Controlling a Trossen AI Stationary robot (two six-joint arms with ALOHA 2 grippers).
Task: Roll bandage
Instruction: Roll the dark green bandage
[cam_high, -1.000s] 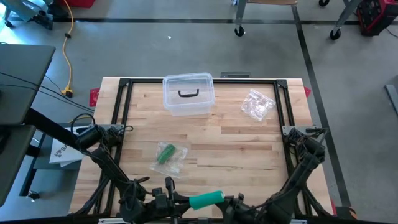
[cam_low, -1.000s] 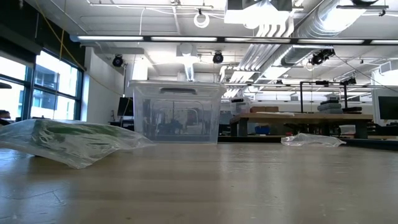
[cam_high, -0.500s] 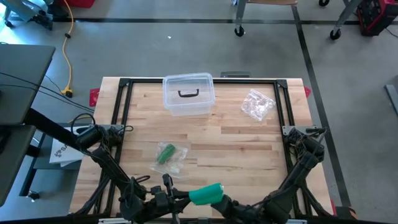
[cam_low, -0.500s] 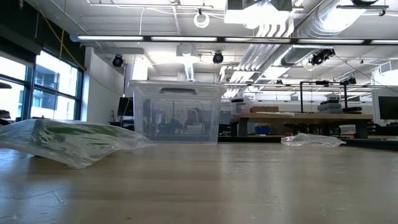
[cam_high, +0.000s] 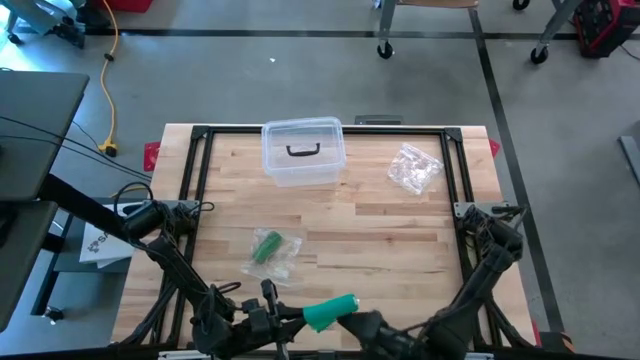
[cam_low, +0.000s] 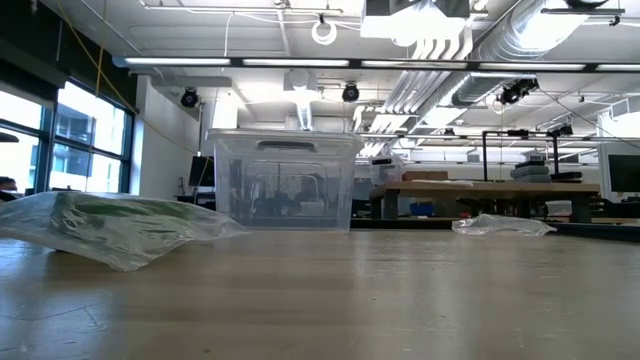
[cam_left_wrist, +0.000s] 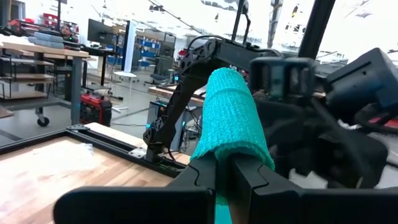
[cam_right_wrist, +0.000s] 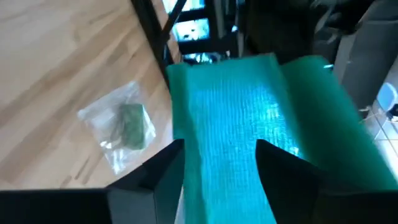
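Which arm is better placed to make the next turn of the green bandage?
Probably the right: its claw stands open around the bandage, free to regrip, while the left claw is shut, pinching the bandage's end.

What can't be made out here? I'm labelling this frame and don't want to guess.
- Right gripper: high view hides its fingers under the teal bandage roll; contact unclear in its wrist view.
- Left gripper: fingertips cut off by the wrist view's edge.
- Low view: neither arm shows.
- Clear bin: contents unreadable.
- Crumpled wrapper: too small.

The right gripper (cam_right_wrist: 217, 168) has apparently spread its fingers around the green bandage roll (cam_high: 328, 311).
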